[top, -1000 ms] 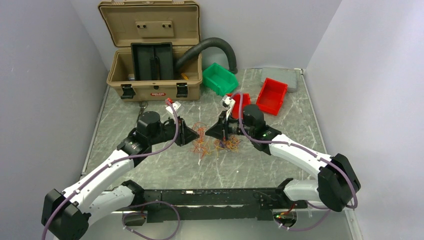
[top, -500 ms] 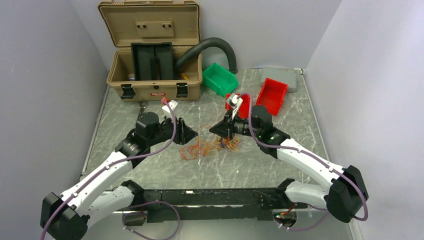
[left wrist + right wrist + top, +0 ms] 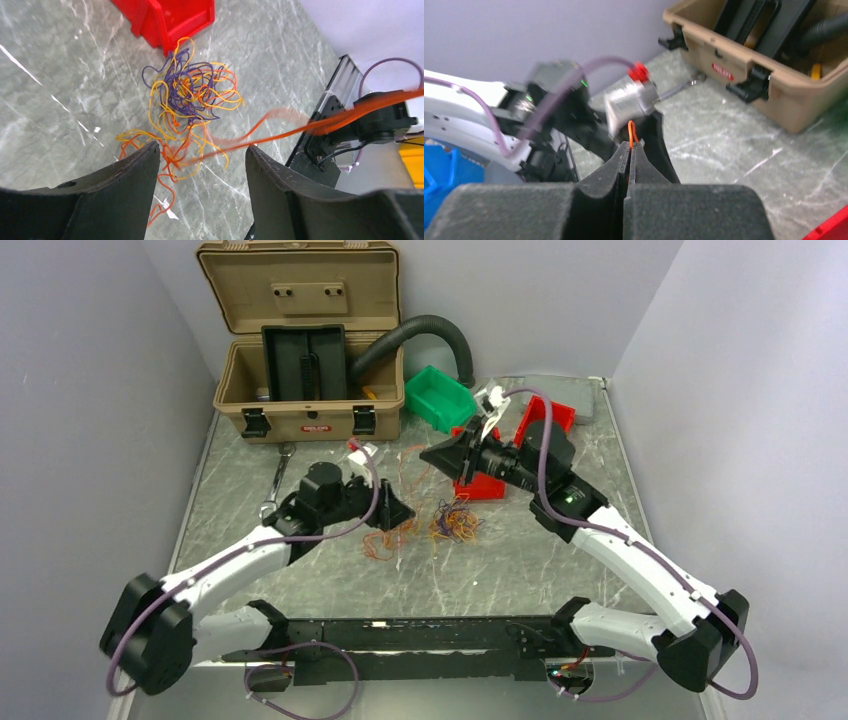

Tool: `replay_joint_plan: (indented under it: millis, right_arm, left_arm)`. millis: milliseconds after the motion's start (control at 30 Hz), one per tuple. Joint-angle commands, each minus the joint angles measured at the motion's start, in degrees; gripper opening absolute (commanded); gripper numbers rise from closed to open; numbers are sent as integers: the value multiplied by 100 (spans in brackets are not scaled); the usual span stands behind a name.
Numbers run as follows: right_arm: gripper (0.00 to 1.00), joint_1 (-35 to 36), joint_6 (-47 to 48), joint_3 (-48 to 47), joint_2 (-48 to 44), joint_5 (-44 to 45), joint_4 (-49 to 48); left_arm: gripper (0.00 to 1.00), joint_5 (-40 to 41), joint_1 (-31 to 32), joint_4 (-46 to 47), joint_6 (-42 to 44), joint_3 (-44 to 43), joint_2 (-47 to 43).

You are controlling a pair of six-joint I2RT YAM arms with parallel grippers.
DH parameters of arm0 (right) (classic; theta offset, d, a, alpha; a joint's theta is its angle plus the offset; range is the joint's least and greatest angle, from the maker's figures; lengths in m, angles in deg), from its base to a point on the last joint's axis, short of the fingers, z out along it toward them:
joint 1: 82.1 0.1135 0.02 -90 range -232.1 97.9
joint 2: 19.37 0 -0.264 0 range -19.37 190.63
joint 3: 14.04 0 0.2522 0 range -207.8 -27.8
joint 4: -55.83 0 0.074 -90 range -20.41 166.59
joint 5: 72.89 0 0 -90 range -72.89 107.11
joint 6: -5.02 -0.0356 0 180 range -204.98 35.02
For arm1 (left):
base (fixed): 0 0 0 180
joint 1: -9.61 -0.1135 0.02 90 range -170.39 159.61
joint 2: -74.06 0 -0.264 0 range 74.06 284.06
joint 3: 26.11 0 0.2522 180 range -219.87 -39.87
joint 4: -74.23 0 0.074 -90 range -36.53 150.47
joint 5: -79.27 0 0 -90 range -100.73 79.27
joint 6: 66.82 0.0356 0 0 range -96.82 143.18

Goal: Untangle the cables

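The left gripper (image 3: 397,514) sits low, pointing to 3 o'clock, jaws wide apart, at 9 o'clock of the cables (image 3: 452,524) on the table (image 3: 500,570). The right gripper (image 3: 440,455), held high at their 12 o'clock, is clamped on one orange wire (image 3: 631,134), which is blurred farther along.

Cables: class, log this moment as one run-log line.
right hand: shut on orange cable | left hand: open over cable tangle | cable tangle: on table by red bin | status: knotted
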Motion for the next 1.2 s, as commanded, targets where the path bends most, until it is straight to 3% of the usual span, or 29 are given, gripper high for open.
replay_joint_plan:
  millis: [0,267,567,867,1167]
  right_arm:
    - [0,25,-230,-589,-101,292,139]
    - [0,17,-220,-1330,-345,842,506]
    - [0,8,436,-2585,-742,2850,1255]
    - [0,10,955,-3142,-550,4018,1730]
    - [0,-78,1280,-2824,-278,4927,1702]
  left_arm:
    - [66,170,240,432,-214,-525,819]
    - [56,654,353,559,-724,-859,2280]
    - [49,1376,384,220,-1025,-567,2887]
    - [35,2337,383,-388,-1072,-36,2092]
    - [38,2748,379,-1210,-759,31,806]
